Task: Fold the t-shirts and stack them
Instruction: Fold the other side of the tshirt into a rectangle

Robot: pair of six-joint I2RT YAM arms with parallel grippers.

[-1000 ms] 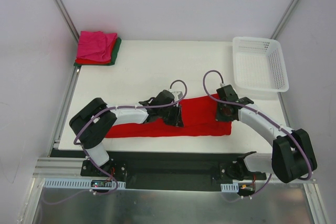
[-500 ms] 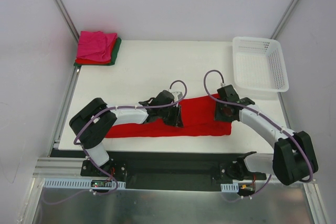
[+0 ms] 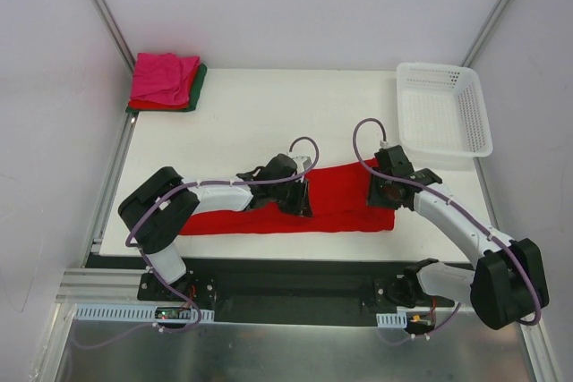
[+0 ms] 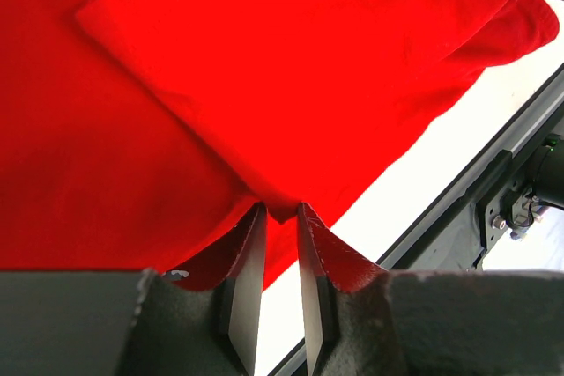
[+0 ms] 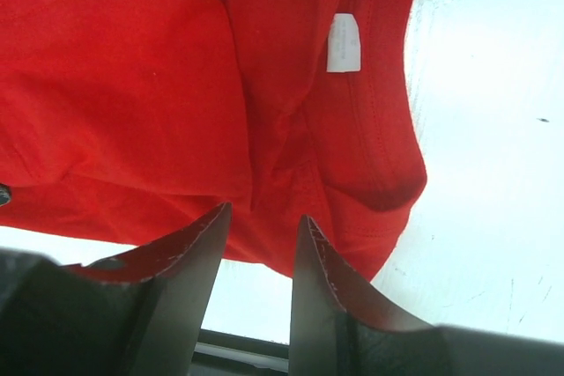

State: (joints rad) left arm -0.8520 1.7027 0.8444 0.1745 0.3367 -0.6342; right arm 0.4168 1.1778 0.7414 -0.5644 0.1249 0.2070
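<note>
The bright red t-shirt (image 3: 345, 192) lies as a long folded strip along the table's near edge. My left gripper (image 3: 300, 196) rests on its middle. In the left wrist view that gripper (image 4: 280, 210) is slightly open around a fold of the red cloth (image 4: 264, 68). My right gripper (image 3: 383, 192) hovers over the strip's right end. In the right wrist view it (image 5: 262, 210) stands open, nothing between the fingers, just above the collar and its white label (image 5: 343, 42). A folded stack of t-shirts (image 3: 166, 80), magenta on top of red and dark green, sits at the far left corner.
A white lattice basket (image 3: 443, 114) stands at the far right of the white table (image 3: 269, 123). The table's front edge and a black rail (image 4: 515, 182) run just beyond the shirt's near hem.
My right gripper has opened and let go of the shirt's right end, and its arm has shifted slightly to the right. The left gripper has stayed slightly open and kept its place.
</note>
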